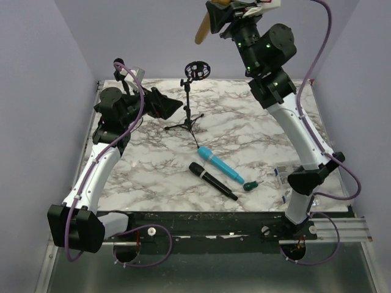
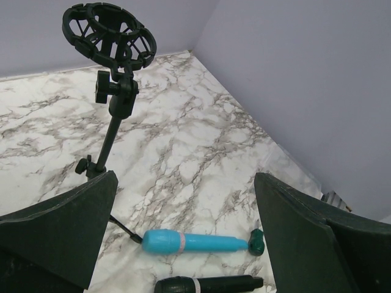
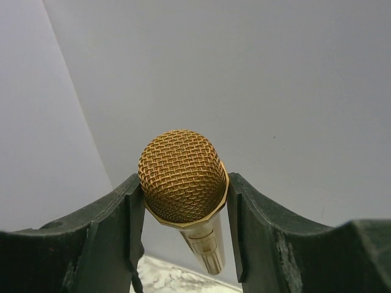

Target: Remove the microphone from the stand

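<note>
1. The mic (image 3: 182, 174) is off the stand (image 1: 188, 107), high above its empty cradle (image 2: 110, 33), with its head clamped in your right gripper (image 1: 217, 15).
2. Swing it sideways from the stand before lowering, because the tail could snag the cradle.
3. Your left gripper (image 2: 184, 183), jaws apart, sits beside the stand; brace the stand only if it rocks.
4. Lay the mic on bare bench (image 1: 256, 128) right of the stand.

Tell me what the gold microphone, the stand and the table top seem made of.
Gold microphone: probably metal, its head a shiny woven gold mesh. Stand: matte black, plastic or painted metal. Table top: marble look, white with grey veins; possibly only a print.
</note>
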`<state>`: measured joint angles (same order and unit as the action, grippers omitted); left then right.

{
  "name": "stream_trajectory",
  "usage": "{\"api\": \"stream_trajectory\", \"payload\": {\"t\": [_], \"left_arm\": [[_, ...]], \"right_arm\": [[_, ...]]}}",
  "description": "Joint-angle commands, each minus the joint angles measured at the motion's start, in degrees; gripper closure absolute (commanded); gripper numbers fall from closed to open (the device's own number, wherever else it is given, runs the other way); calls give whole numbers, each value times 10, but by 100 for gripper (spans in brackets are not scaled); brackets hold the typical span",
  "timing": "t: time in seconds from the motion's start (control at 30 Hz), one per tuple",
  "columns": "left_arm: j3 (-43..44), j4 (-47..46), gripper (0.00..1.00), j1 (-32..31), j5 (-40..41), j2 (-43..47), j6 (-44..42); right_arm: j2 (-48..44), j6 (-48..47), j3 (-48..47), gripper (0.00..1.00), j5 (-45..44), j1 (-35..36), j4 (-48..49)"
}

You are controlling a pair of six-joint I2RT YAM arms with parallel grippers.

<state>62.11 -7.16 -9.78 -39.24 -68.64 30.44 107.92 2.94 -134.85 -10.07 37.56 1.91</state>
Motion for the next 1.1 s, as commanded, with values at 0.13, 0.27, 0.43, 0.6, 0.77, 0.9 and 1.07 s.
{"api": "stream_trajectory", "payload": {"t": [0.13, 0.27, 0.43, 0.6, 0.77, 0.9, 1.07], "left_arm": [[-2, -5, 4, -2, 1, 2, -5], [-3, -7, 4, -2, 0, 1, -1], [-5, -17, 4, -2, -9, -3, 11], [-8, -26, 4, -2, -13, -9, 23], [-15, -44, 4, -2, -24, -21, 41], [-7, -29, 4, -2, -19, -27, 33], [20, 18, 4, -2, 6, -14, 39]], "right_arm": [[-181, -9, 237, 99, -37, 4, 99], [-277, -42, 393, 99, -85, 4, 130], [-376, -97, 542, 99, -171, 4, 119], [-435, -143, 662, 99, -254, 3, 84], [-426, -104, 682, 99, -163, 3, -9], [-341, -94, 606, 99, -114, 4, -159], [-248, -106, 548, 99, -162, 4, -267]]}}
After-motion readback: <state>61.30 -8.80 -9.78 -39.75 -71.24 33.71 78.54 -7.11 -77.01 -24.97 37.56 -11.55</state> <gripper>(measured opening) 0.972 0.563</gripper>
